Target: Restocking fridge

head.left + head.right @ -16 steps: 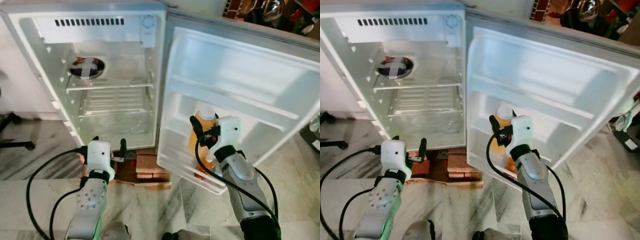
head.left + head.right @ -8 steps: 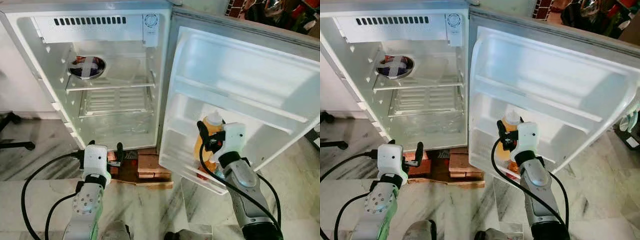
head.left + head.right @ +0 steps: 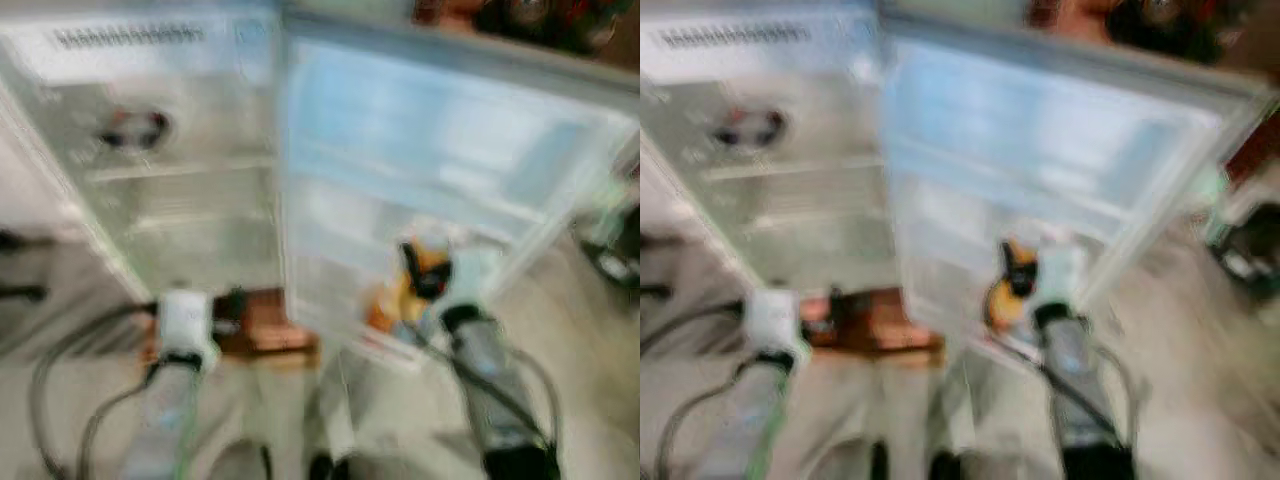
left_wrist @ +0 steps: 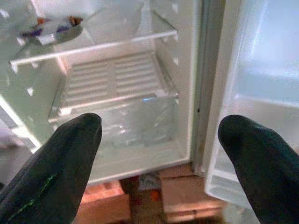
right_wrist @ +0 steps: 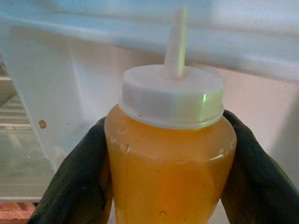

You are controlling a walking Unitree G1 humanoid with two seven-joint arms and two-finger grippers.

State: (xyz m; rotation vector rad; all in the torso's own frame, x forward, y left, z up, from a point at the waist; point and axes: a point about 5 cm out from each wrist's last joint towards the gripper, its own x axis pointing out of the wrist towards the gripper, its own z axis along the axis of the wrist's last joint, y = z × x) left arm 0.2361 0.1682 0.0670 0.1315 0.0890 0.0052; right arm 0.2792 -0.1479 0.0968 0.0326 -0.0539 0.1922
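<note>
White single-door fridge, door swung fully open: an interior with a clear upper shelf, a ribbed white tray beneath it and a clear drawer at the bottom is presented. A dark round dish is seen on the upper shelf; the rest of the cabinet is largely unfilled.

White moulded fridge door: moulded racks are carried on its inner face. Both head views are heavily smeared, so the rail positions cannot be read from them.

Right end effector: it is closed around the bottle, one black finger pressed on each side of the body just under the cap.

Left end effector: the fingers are held wide apart with nothing between them, low in front of the cabinet, pointed at the drawer.

Translucent plastic squeeze bottle of orange liquid with a white nozzle cap: it is held upright close against the inner wall of the door, below a white rack rail.

Hazards, as judged:
- The thin nozzle could be knocked against the rail overhead if the bottle is lifted.
- The soft wall could be squeezed and liquid forced out if grip is tightened.
- The bottle could topple if released before its base, which is hidden, is seated in the door rack.
- Placement could be misjudged while the head views are blurred.
</note>
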